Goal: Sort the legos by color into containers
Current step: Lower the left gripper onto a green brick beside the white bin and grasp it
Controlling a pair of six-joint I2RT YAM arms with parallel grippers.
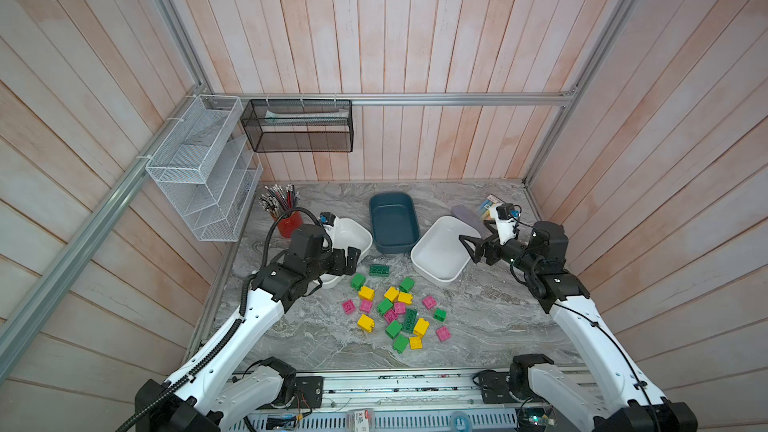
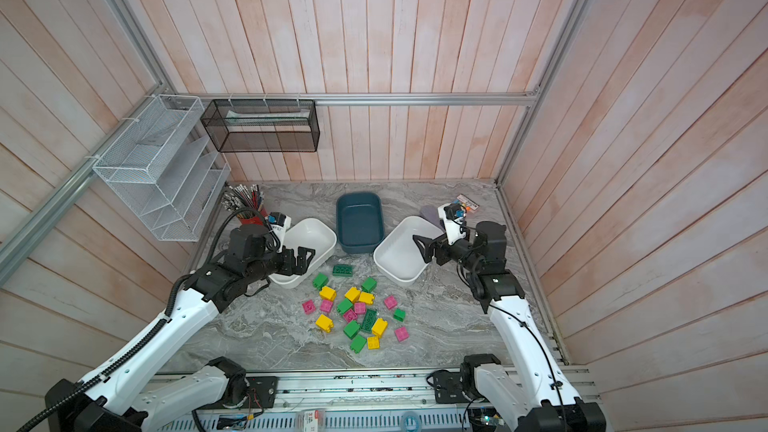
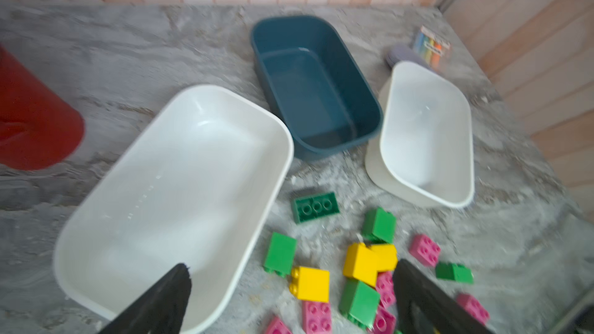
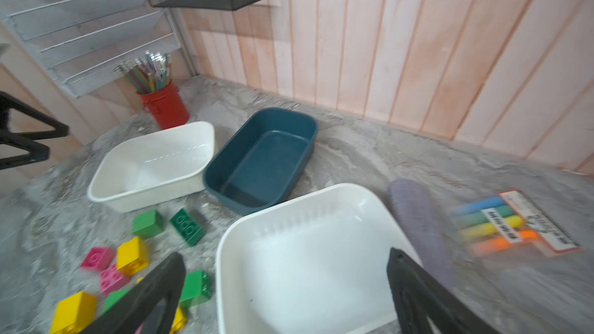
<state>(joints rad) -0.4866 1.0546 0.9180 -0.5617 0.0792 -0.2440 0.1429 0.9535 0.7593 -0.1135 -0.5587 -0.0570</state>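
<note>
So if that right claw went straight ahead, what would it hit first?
Probably the white tub beneath it: the open right gripper points into it. If it travels level, it may clear that and reach the teal tub; height is unclear.

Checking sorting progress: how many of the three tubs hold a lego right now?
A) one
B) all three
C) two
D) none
D: the dark teal tub, left white tub and right white tub all show bare floors, while the legos lie loose on the tabletop.
</note>
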